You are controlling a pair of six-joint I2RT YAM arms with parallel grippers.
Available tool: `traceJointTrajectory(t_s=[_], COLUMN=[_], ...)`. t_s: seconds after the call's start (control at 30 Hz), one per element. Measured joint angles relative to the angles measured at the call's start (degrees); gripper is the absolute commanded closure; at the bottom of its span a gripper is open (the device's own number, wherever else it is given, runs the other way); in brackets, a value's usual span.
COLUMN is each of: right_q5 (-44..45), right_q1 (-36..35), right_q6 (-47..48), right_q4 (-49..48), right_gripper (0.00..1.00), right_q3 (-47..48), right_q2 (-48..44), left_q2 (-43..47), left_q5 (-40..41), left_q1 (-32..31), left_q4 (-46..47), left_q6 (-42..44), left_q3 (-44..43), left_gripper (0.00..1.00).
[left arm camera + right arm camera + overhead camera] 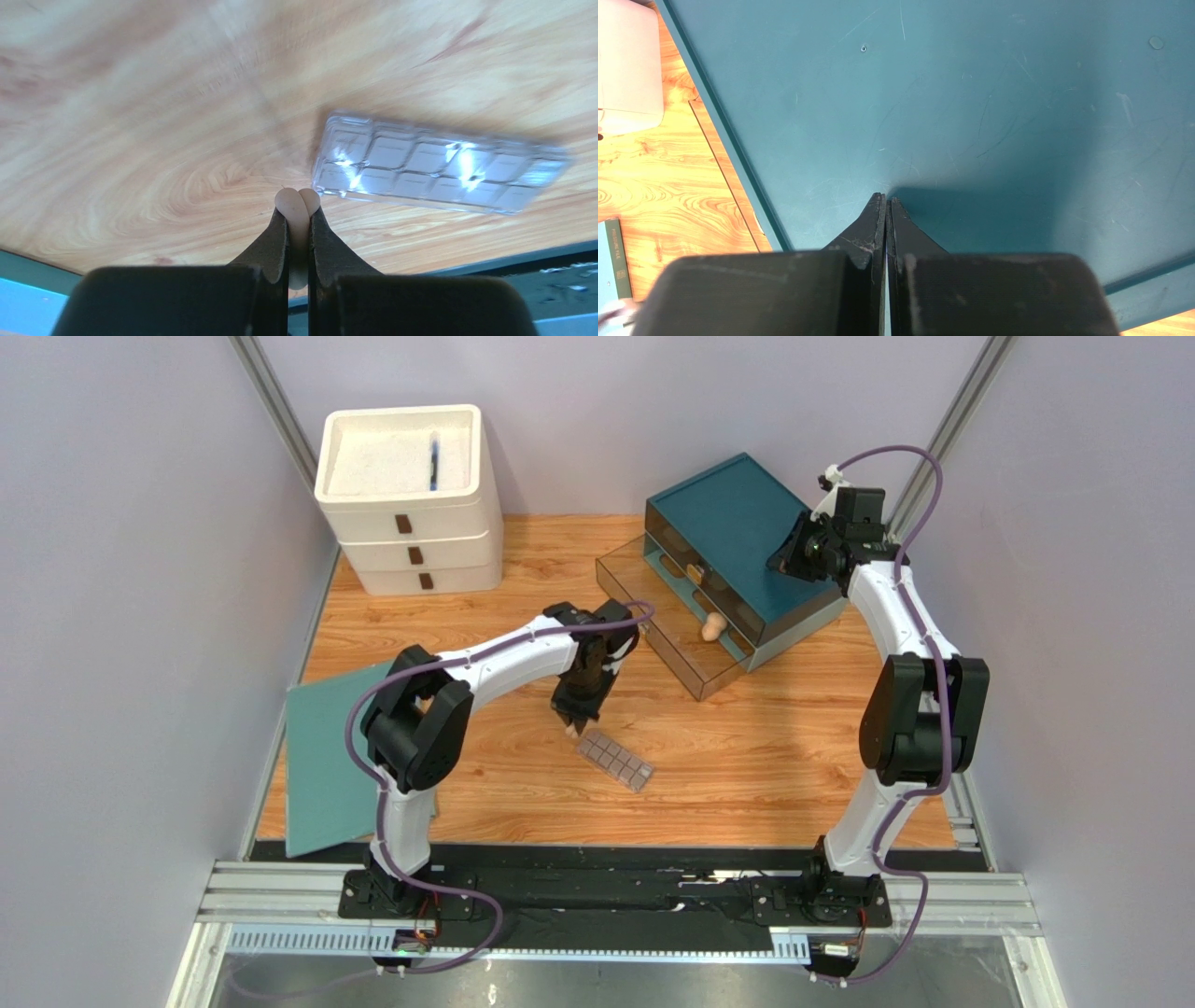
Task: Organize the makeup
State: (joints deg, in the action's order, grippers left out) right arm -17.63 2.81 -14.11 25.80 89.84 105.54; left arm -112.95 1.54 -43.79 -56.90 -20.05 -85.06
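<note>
We log: left tool clamped on sponge over table, palette just beside | right tool closed tight over teal cabinet top | second sponge lies in the pulled-out clear drawer

sponge: mostly hidden between jaws | palette: blurred | white drawer unit: cut off at edge

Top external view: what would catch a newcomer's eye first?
The left gripper is mid-table, shut on a squashed beige egg-shaped sponge, beside a grey-brown gridded palette. Farther back, a second beige sponge lies in the open clear drawer of a teal-topped organizer, the shut right gripper over its lid.
</note>
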Motion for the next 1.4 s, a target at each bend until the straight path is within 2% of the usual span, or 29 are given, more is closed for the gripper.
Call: traceJointTrajectory(t_s=[0.13, 0.3, 0.47, 0.63, 0.73, 0.77, 0.83, 0.87, 0.93, 0.97, 1.07, 1.4], right_q5=[0.0, 0.0, 0.0, -0.1, -0.1, -0.1, -0.1, -0.1, -0.1, -0.1, -0.1, -0.4], right_q1=[0.0, 0.0, 0.0, 0.0, 0.0, 0.0, 0.0, 0.0, 0.0, 0.0, 0.0, 0.0], right_q6=[0.0, 0.0, 0.0, 0.0, 0.0, 0.0, 0.0, 0.0, 0.0, 0.0, 0.0, 0.0], right_q4=[0.0, 0.0, 0.0, -0.2, -0.2, -0.2, -0.2, -0.2, -0.2, -0.2, -0.2, -0.7], right_gripper=[1.0, 1.0, 1.0, 1.0, 1.0, 1.0, 1.0, 1.0, 1.0, 1.0, 1.0, 1.0], right_q3=[0.1, 0.1, 0.0, -0.2, -0.2, -0.2, -0.2, -0.2, -0.2, -0.2, -0.2, -0.6], right_q2=[0.0, 0.0, 0.0, 0.0, 0.0, 0.0, 0.0, 0.0, 0.0, 0.0, 0.0, -0.2], left_q2=[0.8, -0.2, -8.9, -16.0, -17.2, -17.5, -18.4, -18.8, -19.9, -20.4, -22.8, -24.9], left_q5=[0.0, -5.8, -11.7, -13.4, -14.0, -14.2, -14.7, -14.8, -15.0, -15.3, -15.6, -15.4], left_q1=[0.1, 0.1, 0.0, 0.1, 0.5, 0.5, 0.9, 1.0, 1.3, 1.5, 1.8, 2.7], left_q4=[-0.3, 0.5, 0.2, 0.2, 0.6, 0.9, 1.5, 1.9, 3.5, 4.3, 5.7, 7.3], left_q6=[-0.5, -1.7, -3.5, -5.0, -6.7, -7.1, -8.5, -8.9, -10.2, -11.0, -13.4, -14.3], left_q3=[-8.2, -21.5, -40.4, -50.5, -51.5, -51.6, -52.5, -52.8, -53.3, -53.4, -54.6, -55.3], left_gripper=[0.98, 0.96, 0.96, 0.94, 0.83, 0.75, 0.68, 0.57, 0.48, 0.27, 0.13, 0.12])
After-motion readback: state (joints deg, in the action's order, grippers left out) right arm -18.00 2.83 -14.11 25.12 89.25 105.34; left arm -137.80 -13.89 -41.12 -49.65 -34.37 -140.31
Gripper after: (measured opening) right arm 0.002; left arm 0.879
